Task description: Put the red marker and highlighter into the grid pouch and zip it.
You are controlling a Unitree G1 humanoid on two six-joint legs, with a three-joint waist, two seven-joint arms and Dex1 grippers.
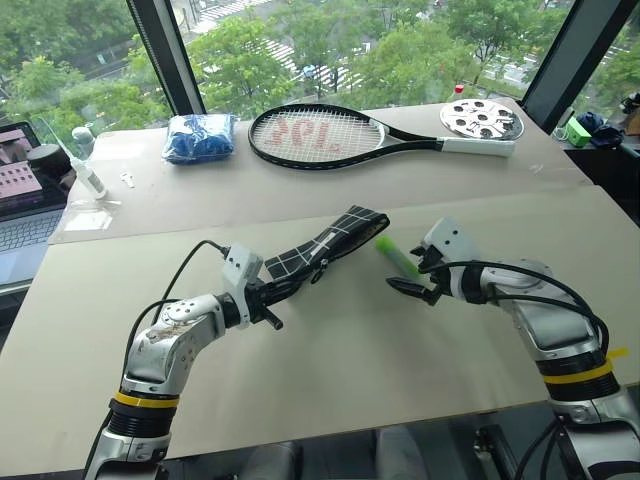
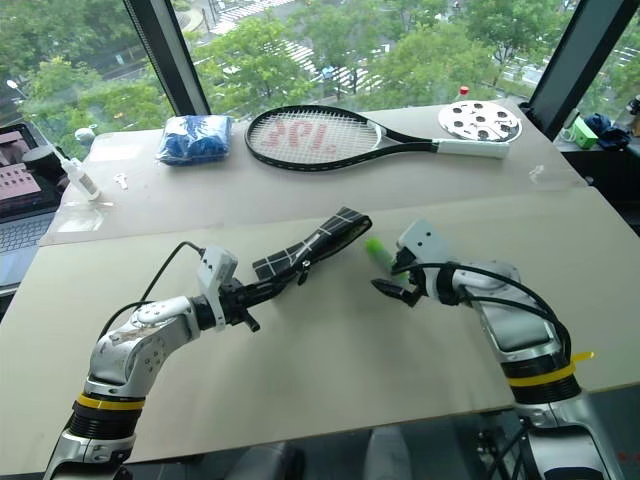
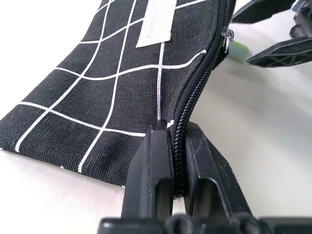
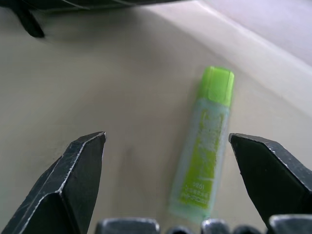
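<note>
With the left gripper (image 3: 173, 161) clenched on the grid pouch's (image 1: 325, 243) zipper edge mid-table, the spread right gripper (image 4: 165, 161) (highlighter (image 4: 204, 146) lying off-centre between its fingers) may nudge it away when closing.

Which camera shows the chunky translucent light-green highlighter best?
The right wrist view: the chunky translucent light-green highlighter lies whole on the table, cap and print visible. Both eye views show it small beside the right claw; the left wrist view catches its tip.

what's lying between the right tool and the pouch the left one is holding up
The highlighter lies on the table between the open right tool and the grid pouch, as the left eye view shows.
</note>
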